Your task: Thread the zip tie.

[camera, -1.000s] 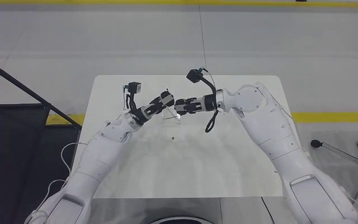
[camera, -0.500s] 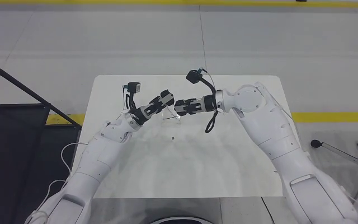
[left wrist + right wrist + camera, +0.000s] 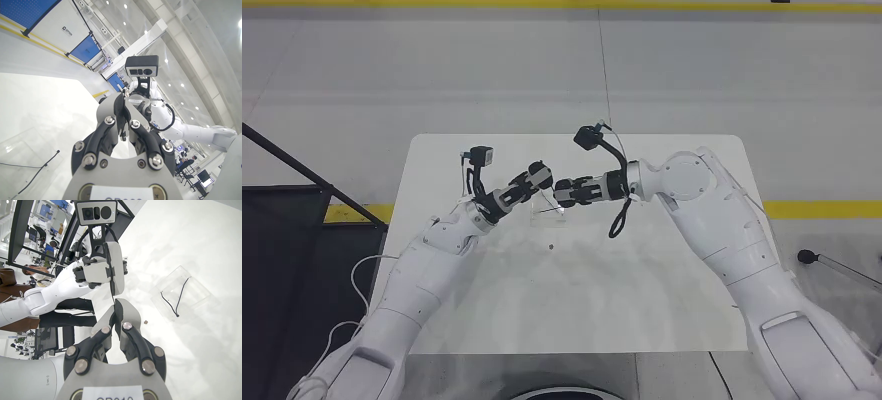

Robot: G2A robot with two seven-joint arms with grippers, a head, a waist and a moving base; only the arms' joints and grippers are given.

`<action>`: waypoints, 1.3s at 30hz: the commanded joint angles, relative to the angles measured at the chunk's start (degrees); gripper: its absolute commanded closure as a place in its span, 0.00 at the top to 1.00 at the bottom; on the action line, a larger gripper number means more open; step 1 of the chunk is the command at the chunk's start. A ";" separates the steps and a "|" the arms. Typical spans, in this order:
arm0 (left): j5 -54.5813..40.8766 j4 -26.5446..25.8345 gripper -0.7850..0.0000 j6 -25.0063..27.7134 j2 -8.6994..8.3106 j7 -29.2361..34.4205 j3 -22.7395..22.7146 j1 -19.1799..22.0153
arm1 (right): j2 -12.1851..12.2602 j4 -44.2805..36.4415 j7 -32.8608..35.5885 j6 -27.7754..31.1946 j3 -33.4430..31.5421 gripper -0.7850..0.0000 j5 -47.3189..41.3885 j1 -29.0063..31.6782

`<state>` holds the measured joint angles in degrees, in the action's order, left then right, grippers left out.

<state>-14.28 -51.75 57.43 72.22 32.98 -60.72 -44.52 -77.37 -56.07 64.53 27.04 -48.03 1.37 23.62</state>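
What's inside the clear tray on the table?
Black zip tie strands lie in the clear tray; whether one bent tie or two, I cannot tell. Nothing covers them in the right wrist view.

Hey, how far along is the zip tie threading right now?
Done: one zip tie is off the table, pinched between the left hand and the right hand. In hand: both hands meet tip to tip near the clear tray. Left: no closed loop shows, so threading looks unfinished; another tie lies in the tray.
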 commanded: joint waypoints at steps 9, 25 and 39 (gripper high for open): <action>1.49 0.46 0.00 -1.02 -0.04 -3.42 -1.32 -0.29 | 0.20 -0.25 -0.91 -0.84 -0.33 0.34 0.80 0.00; 24.78 -8.84 0.00 -7.39 -2.48 -23.68 -12.29 -9.03 | 0.12 -1.30 -4.63 -13.81 2.86 1.00 15.71 -1.89; 27.18 -10.92 0.00 -9.45 -2.59 -25.22 -12.92 -10.42 | 0.00 -1.19 -5.09 -15.19 3.30 1.00 15.56 -0.19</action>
<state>11.94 -61.92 48.75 69.67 8.36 -73.41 -54.48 -77.32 -57.68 59.34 12.40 -44.75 17.27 23.17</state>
